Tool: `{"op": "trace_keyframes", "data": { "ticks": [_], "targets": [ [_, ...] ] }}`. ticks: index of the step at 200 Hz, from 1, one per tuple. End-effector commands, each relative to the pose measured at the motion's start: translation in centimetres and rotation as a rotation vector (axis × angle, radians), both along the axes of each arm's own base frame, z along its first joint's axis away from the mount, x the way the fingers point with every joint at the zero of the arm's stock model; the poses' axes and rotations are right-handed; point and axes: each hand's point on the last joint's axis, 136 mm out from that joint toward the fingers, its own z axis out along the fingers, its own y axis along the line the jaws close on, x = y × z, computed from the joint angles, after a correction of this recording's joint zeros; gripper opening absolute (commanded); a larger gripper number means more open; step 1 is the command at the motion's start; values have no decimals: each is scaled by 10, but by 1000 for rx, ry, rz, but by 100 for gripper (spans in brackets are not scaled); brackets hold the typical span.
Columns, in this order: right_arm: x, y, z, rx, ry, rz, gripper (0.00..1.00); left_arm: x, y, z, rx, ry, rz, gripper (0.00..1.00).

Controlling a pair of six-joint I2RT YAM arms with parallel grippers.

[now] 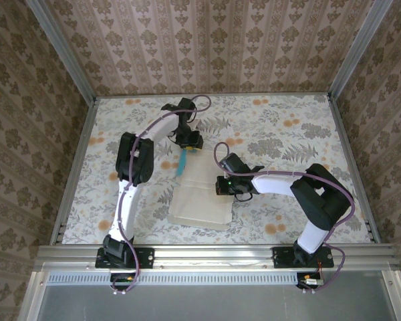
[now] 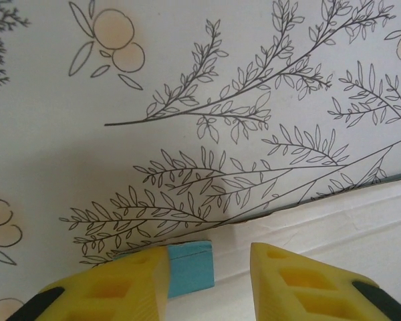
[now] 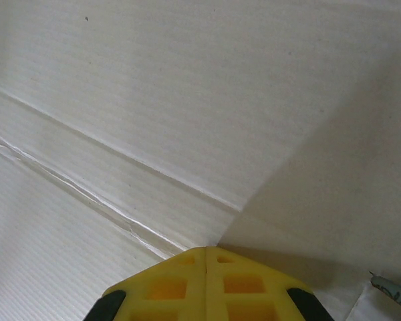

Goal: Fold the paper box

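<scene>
The paper box (image 1: 202,192) lies flat on the table as an off-white creased sheet. A turquoise flap (image 1: 182,162) stands folded up at its far left edge. My left gripper (image 1: 190,143) hangs over that far edge. In the left wrist view its jaws are apart, and the turquoise flap (image 2: 190,267) lies against the inner side of the left finger (image 2: 130,284), with the off-white card (image 2: 334,221) under the other finger. My right gripper (image 1: 221,185) is shut with its tips (image 3: 206,251) down on the off-white inside (image 3: 187,120) near a crease, holding nothing.
The table (image 1: 287,134) has a floral cloth, with metal rails along its sides and patterned walls behind. Bare cloth (image 2: 187,100) lies beyond the sheet's far edge. The right arm's forearm (image 1: 281,180) stretches across the table's right half.
</scene>
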Motion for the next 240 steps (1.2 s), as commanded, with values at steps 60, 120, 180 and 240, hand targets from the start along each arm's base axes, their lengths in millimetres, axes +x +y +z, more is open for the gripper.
{"op": "trace_keyframes", "data": {
  "ticks": [60, 120, 180, 240],
  "targets": [
    [-11, -14, -18, -68, 43, -23, 0, -1, -16, 66, -68, -86, -52, 35],
    [-12, -12, -17, -61, 38, -17, 0, 7, 29, 94, -10, -129, -22, 36],
    [-13, -10, -17, -59, 38, -10, 0, -15, 64, 87, -7, -62, -62, 39],
    [-12, -7, -18, -57, 37, -6, 0, -35, 68, 59, -39, 72, -48, 38]
  ]
}}
